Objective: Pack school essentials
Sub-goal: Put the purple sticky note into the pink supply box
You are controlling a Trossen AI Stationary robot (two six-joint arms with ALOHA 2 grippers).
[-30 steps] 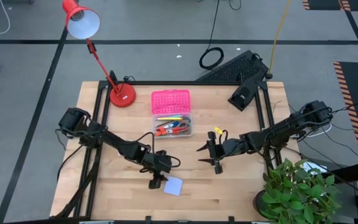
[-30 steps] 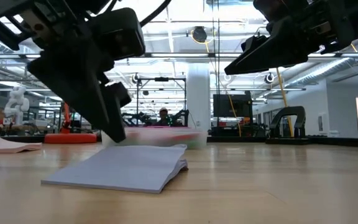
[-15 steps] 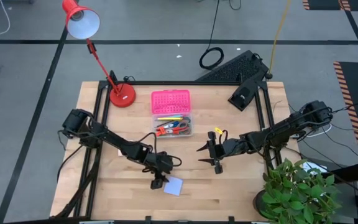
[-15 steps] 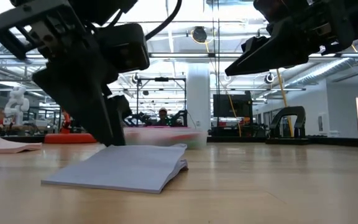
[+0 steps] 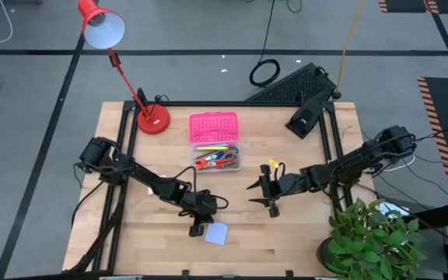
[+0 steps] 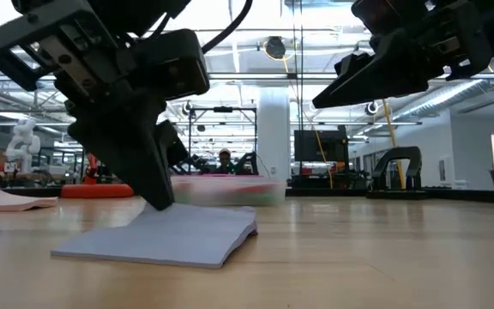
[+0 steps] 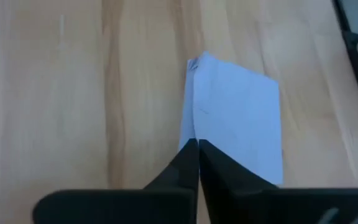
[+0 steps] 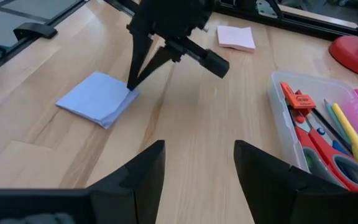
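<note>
A blue note pad [image 5: 218, 233] lies flat on the wooden table near its front edge. My left gripper [image 5: 201, 228] stands over the pad's left edge [image 7: 188, 134], shut, with its tips down on the pad. My right gripper [image 5: 259, 194] hangs open above the table's middle right [image 8: 197, 180], with nothing between its fingers. Behind them a clear box [image 5: 216, 155] holds scissors [image 8: 316, 140] and pencils [image 8: 350, 130], beside its pink lid [image 5: 214, 126]. A pink note pad [image 8: 236, 37] lies flat on the table's left part. My left gripper has its shut fingertips [image 7: 179, 168] on the blue note pad's left edge [image 7: 188, 134], near a corner [image 8: 129, 87]. The fingers slant down from above and from the table's left. The pad lies flat on the table. Whether any sheets sit between the tips cannot be told.
A red desk lamp [image 5: 152, 118] stands at the far left corner. A black keyboard [image 5: 294, 85] and a black device [image 5: 306, 117] lie at the far right. A potted plant [image 5: 372, 237] stands at the near right corner. Bare wood shows between the grippers.
My left gripper has come down onto the blue note pad's edge, moving a little toward the pad. The pad has stayed on the table.
</note>
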